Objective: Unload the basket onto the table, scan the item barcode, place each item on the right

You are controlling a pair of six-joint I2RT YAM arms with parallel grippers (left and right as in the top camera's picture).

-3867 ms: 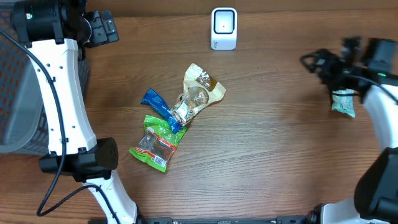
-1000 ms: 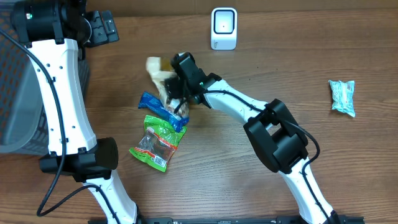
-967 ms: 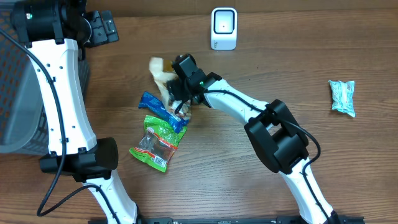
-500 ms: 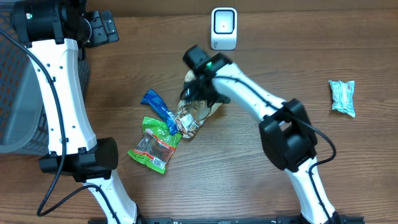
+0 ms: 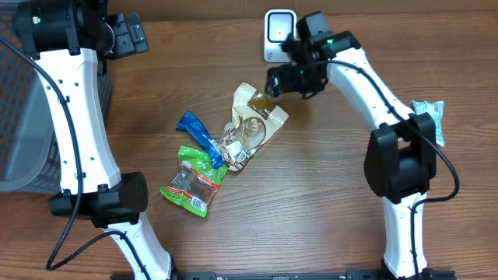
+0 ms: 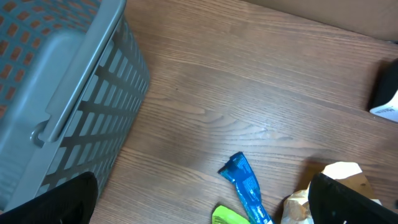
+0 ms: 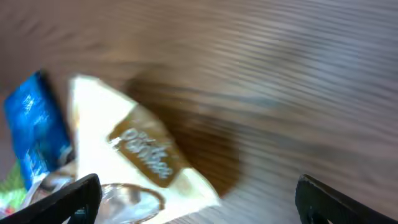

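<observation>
The cream pouch [image 5: 253,124] lies crumpled near the middle of the wooden tabletop [image 5: 327,202], loose and touched by neither arm, its white lettering showing in the right wrist view. At the far left edge stands a grey lattice basket [image 5: 15,117], its slatted wall filling much of the left wrist view. The left arm [image 5: 74,117], white with black joints, rises along that side, and the left jaws are raised at the top left corner, spread wide with nothing between them. The right arm [image 5: 366,78] reaches in from the lower right to the top centre; the right jaws are released, fingers far apart and empty, hovering just beside the upper right corner of the cream pouch and a little in front of the scanner [image 5: 280,35], a small white box at the far edge of the tabletop. A green pouch [image 5: 196,177] lies below and to the left of the cream pouch, with a blue packet [image 5: 201,136] slanting between the two and touching both. A pale teal packet [image 5: 430,120] rests well apart at the right edge, partly hidden by the right arm.
</observation>
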